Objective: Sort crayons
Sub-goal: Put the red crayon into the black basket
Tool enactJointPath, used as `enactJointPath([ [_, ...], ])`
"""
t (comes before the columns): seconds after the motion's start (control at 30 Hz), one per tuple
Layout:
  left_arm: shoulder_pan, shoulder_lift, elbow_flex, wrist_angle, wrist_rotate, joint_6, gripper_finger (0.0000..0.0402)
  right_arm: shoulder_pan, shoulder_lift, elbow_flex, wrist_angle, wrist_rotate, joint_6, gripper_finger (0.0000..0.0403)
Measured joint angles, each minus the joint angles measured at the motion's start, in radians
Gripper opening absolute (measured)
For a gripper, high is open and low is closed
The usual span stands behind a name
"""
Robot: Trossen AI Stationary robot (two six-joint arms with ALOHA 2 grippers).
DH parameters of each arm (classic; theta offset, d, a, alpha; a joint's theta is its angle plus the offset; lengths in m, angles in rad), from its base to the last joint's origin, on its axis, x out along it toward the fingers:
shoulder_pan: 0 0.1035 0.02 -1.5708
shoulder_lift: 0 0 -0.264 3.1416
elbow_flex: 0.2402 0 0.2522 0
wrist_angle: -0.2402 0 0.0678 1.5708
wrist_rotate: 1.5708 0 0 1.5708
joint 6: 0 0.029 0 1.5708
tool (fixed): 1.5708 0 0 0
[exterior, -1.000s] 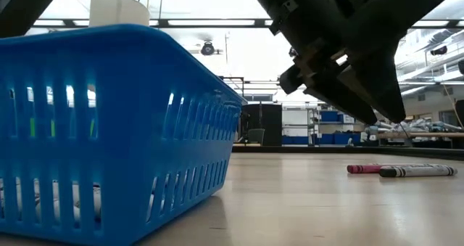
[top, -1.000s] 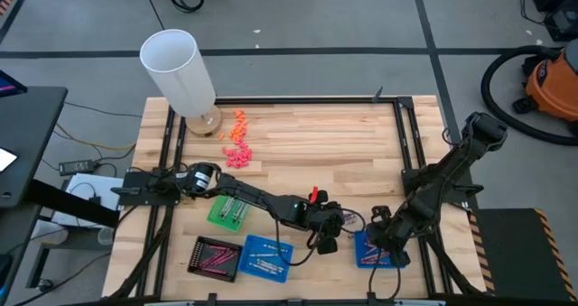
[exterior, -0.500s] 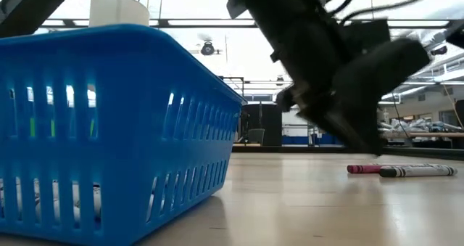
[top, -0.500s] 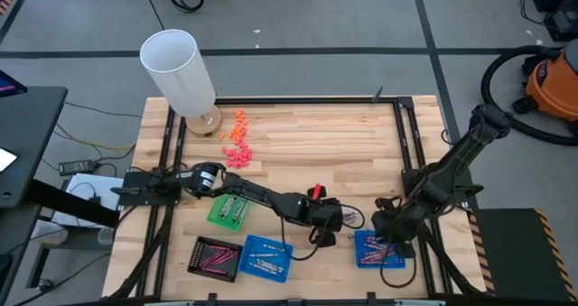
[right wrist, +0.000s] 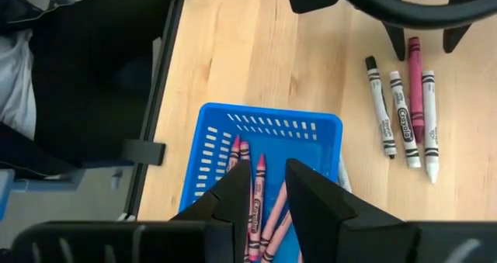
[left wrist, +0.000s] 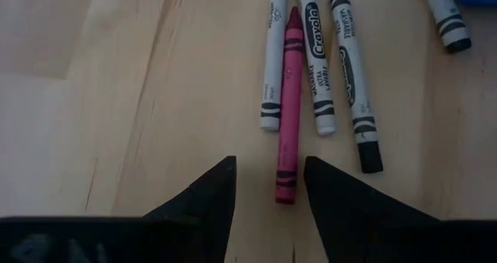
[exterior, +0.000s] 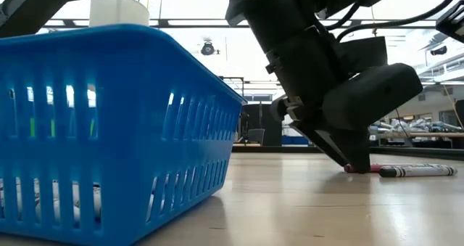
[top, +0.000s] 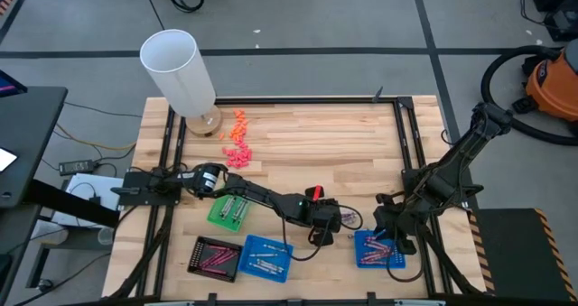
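Now | pink crayon | just beyond open left gripper jaws

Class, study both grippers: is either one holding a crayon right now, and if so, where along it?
Nothing is held. The left gripper is open, fingers straddling the end of a pink crayon lying on the table. The right gripper hovers empty above the blue tray.
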Motion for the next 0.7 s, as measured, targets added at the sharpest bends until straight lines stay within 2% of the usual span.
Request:
enactJointPath([
  [0.47, 0.0, 0.001, 0.0, -0.003, 0.04, 0.002, 0.0057, 0.0, 0.0, 0.0, 0.001, 0.006, -0.012, 0.0093],
  [0.7, 0.001, 0.001, 0.0, -0.007, 0.059, 0.045, 0.0032, 0.0, 0.0, 0.0, 0.002, 0.007, -0.019, 0.0093],
])
